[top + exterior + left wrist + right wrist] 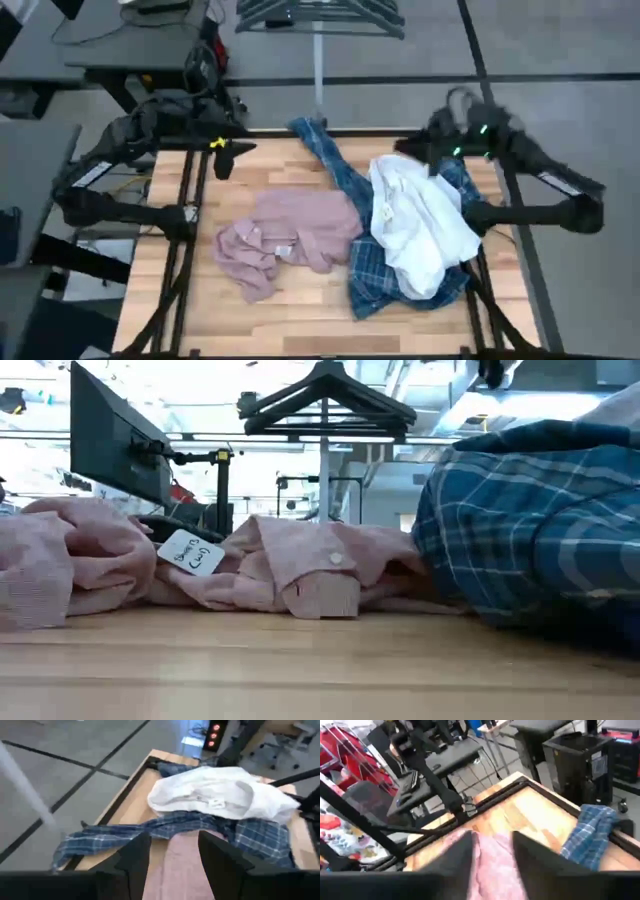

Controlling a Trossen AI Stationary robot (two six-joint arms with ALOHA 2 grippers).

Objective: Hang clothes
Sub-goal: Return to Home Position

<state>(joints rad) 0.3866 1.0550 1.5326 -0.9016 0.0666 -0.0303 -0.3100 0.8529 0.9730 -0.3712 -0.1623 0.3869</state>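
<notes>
Clothes (365, 255) lie on the wooden table (290, 320); left end effector (175, 842) and right end effector (492, 842) gape empty.

White shirt (420, 225) atop plaid (372, 278), pink (292, 232) beside

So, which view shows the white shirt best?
The high view: the white shirt lies whole there, on top of the plaid shirt. The left wrist view shows it close but slanted. The low view shows at most an edge of it, and the right wrist view none.
</notes>
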